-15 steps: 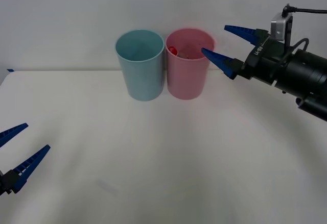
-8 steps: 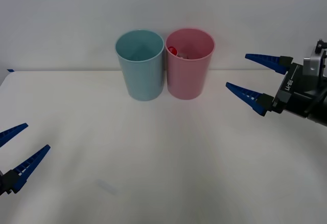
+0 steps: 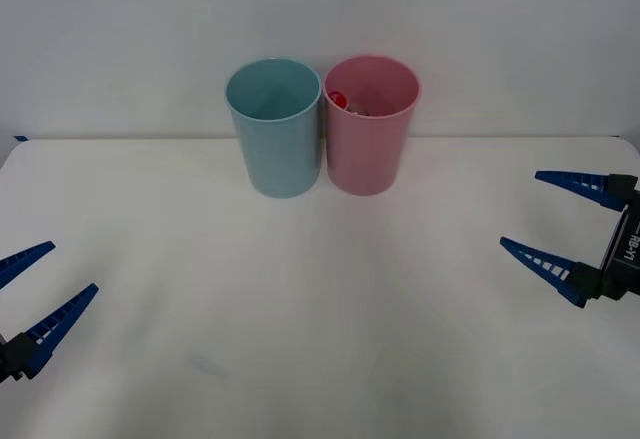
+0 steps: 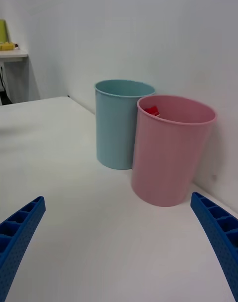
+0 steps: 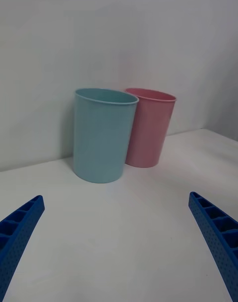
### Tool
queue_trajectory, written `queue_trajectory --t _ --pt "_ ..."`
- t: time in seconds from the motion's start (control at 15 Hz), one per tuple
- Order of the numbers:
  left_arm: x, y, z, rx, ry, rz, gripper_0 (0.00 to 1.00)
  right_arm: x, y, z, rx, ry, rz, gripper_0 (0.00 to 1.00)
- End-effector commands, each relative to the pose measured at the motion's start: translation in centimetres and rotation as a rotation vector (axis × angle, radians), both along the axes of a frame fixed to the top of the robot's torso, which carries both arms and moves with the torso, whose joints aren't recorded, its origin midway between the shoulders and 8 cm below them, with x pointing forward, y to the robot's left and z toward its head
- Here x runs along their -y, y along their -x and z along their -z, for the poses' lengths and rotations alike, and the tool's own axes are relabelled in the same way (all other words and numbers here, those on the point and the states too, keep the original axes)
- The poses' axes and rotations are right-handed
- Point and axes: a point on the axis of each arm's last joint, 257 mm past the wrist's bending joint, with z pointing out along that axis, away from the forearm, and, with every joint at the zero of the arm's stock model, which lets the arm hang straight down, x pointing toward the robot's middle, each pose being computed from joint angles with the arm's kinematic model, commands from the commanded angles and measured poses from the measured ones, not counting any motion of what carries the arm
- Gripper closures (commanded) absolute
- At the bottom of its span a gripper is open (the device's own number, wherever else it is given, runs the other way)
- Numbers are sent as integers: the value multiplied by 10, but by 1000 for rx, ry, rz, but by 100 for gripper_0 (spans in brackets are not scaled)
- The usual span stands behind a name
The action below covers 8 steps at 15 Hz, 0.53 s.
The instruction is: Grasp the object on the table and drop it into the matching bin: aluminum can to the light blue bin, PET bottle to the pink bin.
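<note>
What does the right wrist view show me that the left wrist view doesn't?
Right wrist view alone: the red cap of the PET bottle inside the pink bin, plus a shelf off to the side with yellow items. Left wrist view alone: the bins from the other side, the light blue bin in front, partly covering the pink one. Shared: both bins upright and side by side on the table.

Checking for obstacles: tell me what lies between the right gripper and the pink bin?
Nothing: in the front view, bare white table separates the open right gripper from the pink bin.
</note>
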Motion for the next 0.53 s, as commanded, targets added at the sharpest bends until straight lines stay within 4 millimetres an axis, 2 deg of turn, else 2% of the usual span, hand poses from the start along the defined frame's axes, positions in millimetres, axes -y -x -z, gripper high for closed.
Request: queue_trajectory --t 0.07,0.53 --pt "0 0 0 0 0 0 0 19 21 14 -54 -16 23 0" --pt "0 0 0 0 0 0 0 37 59 44 -152 -77 77 0"
